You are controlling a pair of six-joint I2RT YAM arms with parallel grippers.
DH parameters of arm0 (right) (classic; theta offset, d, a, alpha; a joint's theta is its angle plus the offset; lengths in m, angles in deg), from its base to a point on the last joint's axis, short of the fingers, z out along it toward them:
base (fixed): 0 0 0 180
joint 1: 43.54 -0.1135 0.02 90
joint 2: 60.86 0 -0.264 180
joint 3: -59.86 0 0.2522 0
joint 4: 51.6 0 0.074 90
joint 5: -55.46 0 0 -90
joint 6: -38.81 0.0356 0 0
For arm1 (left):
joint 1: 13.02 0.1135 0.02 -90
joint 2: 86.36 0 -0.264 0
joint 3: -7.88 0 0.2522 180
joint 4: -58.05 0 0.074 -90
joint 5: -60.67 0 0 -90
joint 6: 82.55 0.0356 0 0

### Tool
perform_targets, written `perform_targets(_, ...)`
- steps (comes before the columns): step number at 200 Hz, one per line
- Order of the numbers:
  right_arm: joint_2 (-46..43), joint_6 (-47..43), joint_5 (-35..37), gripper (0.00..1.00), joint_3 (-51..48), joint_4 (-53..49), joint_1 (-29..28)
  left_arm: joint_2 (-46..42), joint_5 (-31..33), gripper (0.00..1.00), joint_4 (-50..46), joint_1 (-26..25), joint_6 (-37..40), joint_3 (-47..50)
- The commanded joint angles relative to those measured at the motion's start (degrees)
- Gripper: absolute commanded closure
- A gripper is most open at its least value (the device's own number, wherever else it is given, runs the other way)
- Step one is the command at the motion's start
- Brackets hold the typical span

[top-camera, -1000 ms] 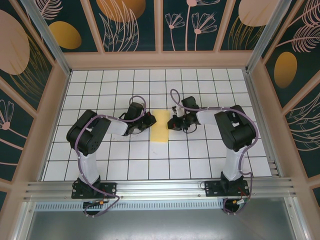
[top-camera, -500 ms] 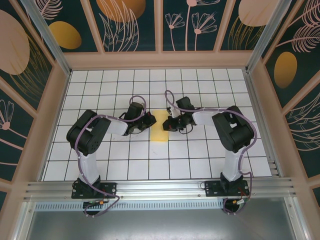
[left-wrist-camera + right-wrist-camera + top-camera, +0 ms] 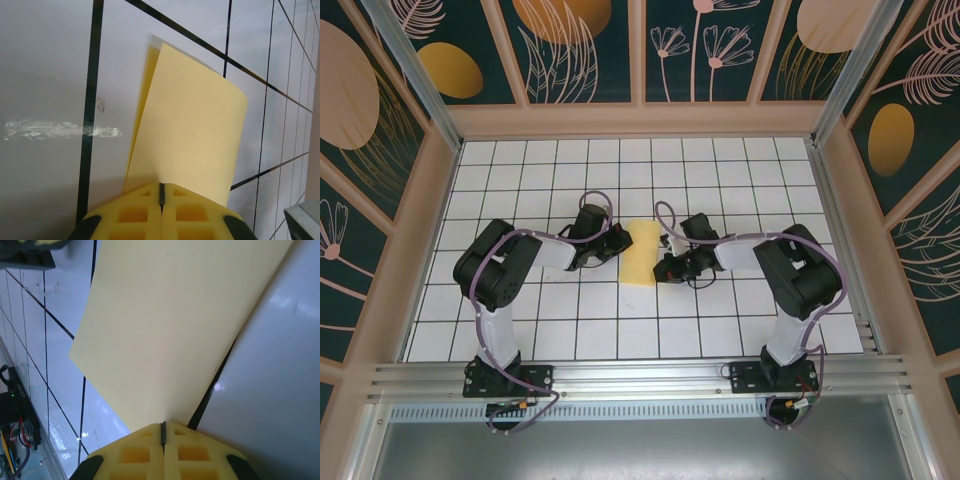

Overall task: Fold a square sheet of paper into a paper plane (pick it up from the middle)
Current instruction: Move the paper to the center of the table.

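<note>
The square sheet of paper [image 3: 642,253] is pale yellow and folded over into a narrow rectangle on the white grid floor between the arms. My left gripper [image 3: 618,243] meets its left edge. In the left wrist view the jaws [image 3: 161,186] are shut, with the paper [image 3: 192,130] running out from their tips in two layers, the upper one raised. My right gripper [image 3: 665,268] is at the lower right edge of the paper. In the right wrist view it [image 3: 163,424] is shut too, and the paper [image 3: 170,325] spreads out from its tip.
The white tiled floor [image 3: 550,320] with black grid lines is walled by a tan frame [image 3: 640,120] and patterned panels. An aluminium rail [image 3: 640,378] carries both arm bases at the near edge. A scuff mark [image 3: 60,130] shows on the floor left of the paper.
My right gripper has slid along the paper's right edge from its upper part toward the near end. The paper now looks a little wider. The left gripper has stayed put.
</note>
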Motion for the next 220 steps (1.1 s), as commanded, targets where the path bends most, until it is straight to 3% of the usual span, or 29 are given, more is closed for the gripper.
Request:
perform_targets(1, -0.06, -0.17, 0.27, 0.97, -2.83, -4.31, -1.54, 6.58, 5.42, 0.95, -12.93, -0.37, 2.75, 1.76)
perform_targets(31, -1.22, 4.05, 4.58, 0.97, -0.85, -1.51, -1.99, 3.87, 4.64, 0.92, -12.97, -0.39, 4.74, -0.71)
perform_targets(51, -2.26, 7.59, 7.69, 0.98, 0.26, 1.49, -2.74, -0.11, 4.57, 0.83, -14.61, -0.35, 6.86, -4.72)
perform_targets(86, -0.47, 13.07, 14.20, 0.98, 2.97, 2.71, -4.08, -8.34, 9.95, 0.69, -19.14, 0.10, 7.54, -9.81)
perform_targets(120, 1.94, 15.82, 19.63, 0.99, 5.17, 1.68, -7.38, -16.33, 16.47, 0.61, -23.26, 0.31, 7.41, -7.36)
perform_targets(153, 4.76, 18.47, 21.65, 0.99, 9.47, 1.59, -11.87, -23.18, 20.00, 0.59, -22.86, 0.65, 5.65, 0.57)
perform_targets(188, 9.79, 22.60, 20.83, 1.00, 15.31, 3.22, -14.90, -30.36, 19.67, 0.59, -18.03, 0.66, 2.27, 9.78)
perform_targets(220, 5.04, 23.12, 19.96, 0.99, 15.02, 7.67, -12.99, -35.35, 16.94, 0.68, -12.18, 0.71, 0.03, 16.07)
